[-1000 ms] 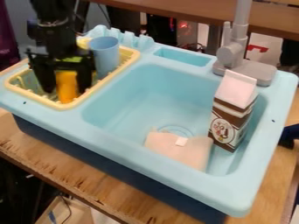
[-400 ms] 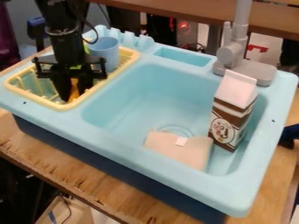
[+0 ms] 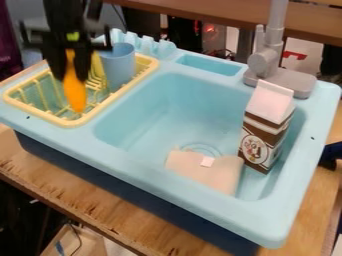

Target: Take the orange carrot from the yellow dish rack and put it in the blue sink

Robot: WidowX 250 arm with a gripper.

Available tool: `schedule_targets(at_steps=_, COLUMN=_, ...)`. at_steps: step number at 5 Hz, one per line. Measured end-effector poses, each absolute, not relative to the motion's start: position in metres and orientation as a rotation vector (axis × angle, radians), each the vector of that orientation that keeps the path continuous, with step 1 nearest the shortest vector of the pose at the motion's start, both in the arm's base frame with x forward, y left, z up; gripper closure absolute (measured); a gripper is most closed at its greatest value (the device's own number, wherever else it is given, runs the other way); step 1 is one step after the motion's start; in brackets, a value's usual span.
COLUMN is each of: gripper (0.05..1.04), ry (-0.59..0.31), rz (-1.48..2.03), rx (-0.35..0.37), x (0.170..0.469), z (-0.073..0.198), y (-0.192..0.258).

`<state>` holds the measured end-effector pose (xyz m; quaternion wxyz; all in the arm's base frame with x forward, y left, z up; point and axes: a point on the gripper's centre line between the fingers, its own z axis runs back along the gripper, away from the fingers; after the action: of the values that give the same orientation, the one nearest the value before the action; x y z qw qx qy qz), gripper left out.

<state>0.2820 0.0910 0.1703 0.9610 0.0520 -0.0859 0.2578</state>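
Orange toy (image 3: 75,95) — tight in the gripper (image 3: 72,76), lower end below its fingertips — over the yellow rack (image 3: 67,121)

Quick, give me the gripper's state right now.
Gripper: closed on the orange carrot-like toy, holding it upright over the yellow rack.
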Motion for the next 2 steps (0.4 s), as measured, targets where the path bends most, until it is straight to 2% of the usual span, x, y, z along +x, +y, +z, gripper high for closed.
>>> schedule_targets(at_steps=1, gripper=0.737, ry=-0.251, rz=0.579, rx=0.154, x=0.278, z=0.210, y=0.089)
schedule_targets(at_steps=2, gripper=0.737, ry=-0.312, rz=0.670, rx=0.133, x=0.277, z=0.232, y=0.074)
